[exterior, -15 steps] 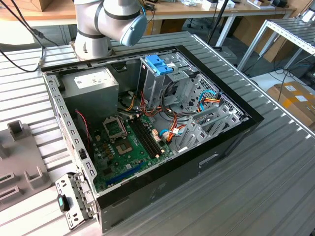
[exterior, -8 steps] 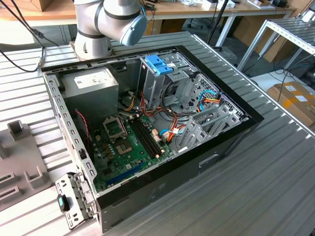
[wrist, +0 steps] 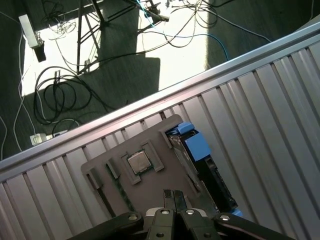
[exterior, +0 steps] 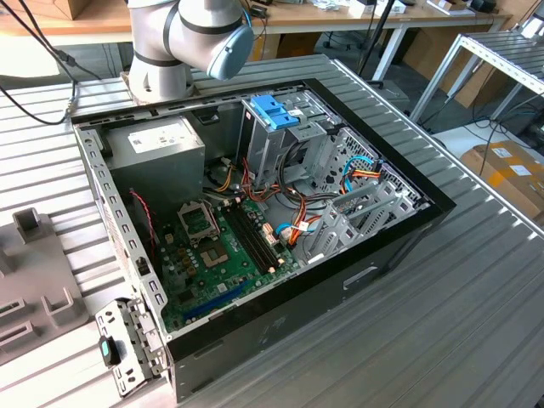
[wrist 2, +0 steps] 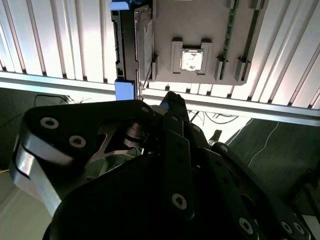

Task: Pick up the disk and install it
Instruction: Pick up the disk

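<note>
Closest to the lens in both wrist views is the gripper (wrist: pixel 173 194) (wrist 2: pixel 171 100), its black linkage spread wide while the fingers (wrist: pixel 168 196) are drawn together at the tips. They grip nothing and touch nothing. They hang above the grey holder plate (wrist: pixel 115 185) (wrist 2: pixel 200 25), clear of it.

The disk (wrist: pixel 200 155) (wrist 2: pixel 131 45) stands on its long edge in a slot along one side of the holder plate, not lying flat. Its long axis runs along that side of the plate, in line with the ribs of the metal surface (wrist: pixel 260 110) (wrist 2: pixel 60 40). One blue-capped end points to the plate's side nearest the surface's edge rail, and the other end points away from that rail. Seen edge-on, the disk is a thin dark slab with a paler metal face turned towards the plate's middle. Blue plastic rail pieces show at both ends. Its label cannot be seen from here.

A processor chip (wrist: pixel 138 161) (wrist 2: pixel 191 60) sits in a square recess near the plate's middle, just beside the disk and not touching it. Beyond the plate and the edge rail, loose cables (wrist: pixel 75 90) lie on the floor.

The exterior view has the open computer case (exterior: pixel 255 212) on the surface, the arm (exterior: pixel 183 42) rising behind it. How far the case lies from the plate cannot be told.
</note>
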Controlling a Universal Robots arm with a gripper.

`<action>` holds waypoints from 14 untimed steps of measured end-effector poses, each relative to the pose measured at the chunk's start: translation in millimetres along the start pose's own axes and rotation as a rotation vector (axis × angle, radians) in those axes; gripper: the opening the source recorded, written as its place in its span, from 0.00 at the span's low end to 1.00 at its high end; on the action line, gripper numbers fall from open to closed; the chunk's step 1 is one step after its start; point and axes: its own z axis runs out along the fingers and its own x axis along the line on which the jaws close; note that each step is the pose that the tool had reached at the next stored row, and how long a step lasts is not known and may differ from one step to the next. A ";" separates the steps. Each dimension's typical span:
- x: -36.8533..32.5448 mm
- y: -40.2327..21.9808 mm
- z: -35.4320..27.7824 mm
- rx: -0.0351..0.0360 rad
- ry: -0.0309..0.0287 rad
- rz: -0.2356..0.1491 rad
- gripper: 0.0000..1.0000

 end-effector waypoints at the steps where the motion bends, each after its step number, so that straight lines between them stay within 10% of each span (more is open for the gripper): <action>1: 0.0 0.0 0.0 -0.0001 0.0001 -0.002 0.11; 14: 0.0 0.1 0.0 -0.0009 0.0016 -0.036 0.11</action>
